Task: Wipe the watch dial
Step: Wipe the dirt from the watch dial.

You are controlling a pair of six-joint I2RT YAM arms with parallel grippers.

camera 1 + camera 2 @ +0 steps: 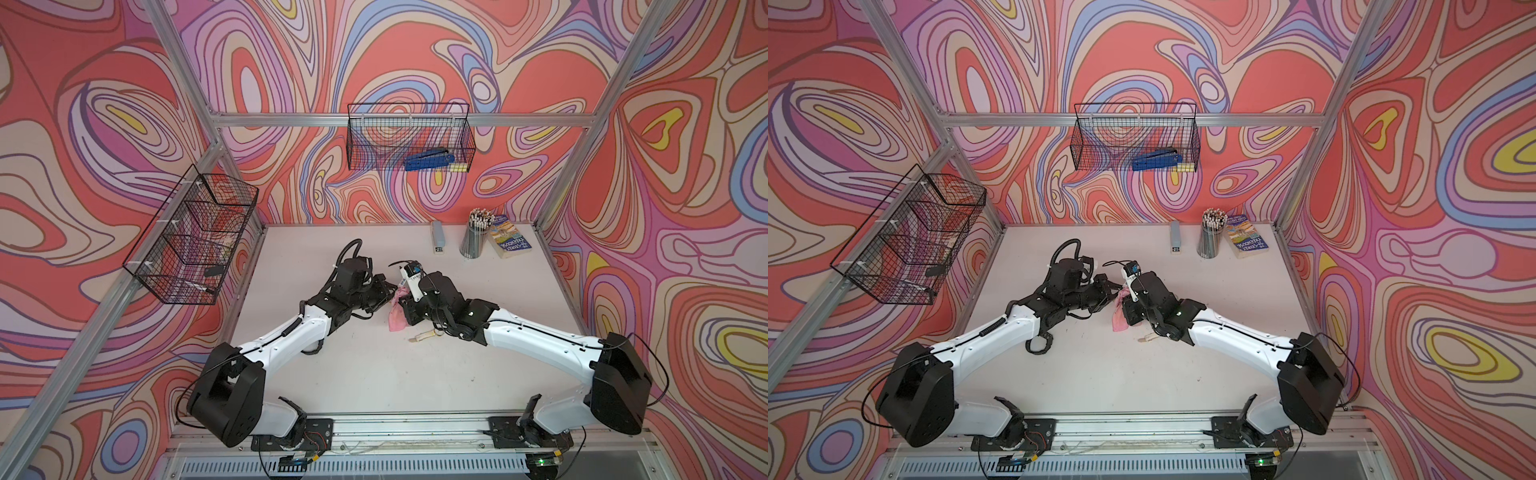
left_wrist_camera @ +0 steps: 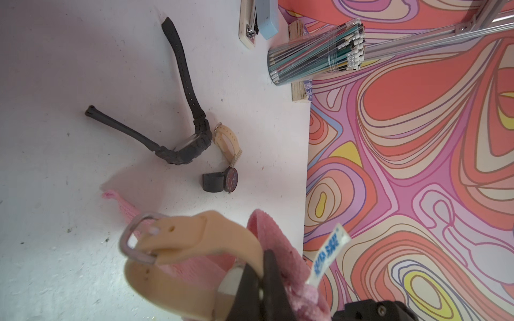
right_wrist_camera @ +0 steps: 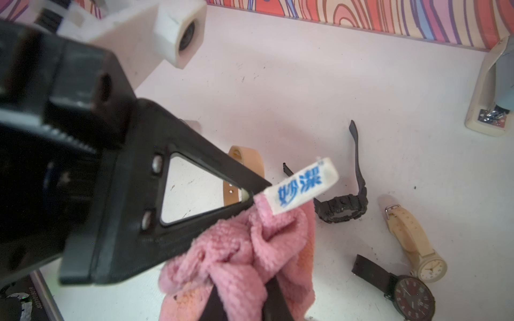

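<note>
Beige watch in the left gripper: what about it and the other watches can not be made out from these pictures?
- Dial of the beige watch: left wrist view shows only the case edge, beside the left gripper and pink cloth.
- Whether cloth touches dial: in both top views the arms hide it.
- The other watches: in a top view the right arm covers all but a pale strap end.
</note>
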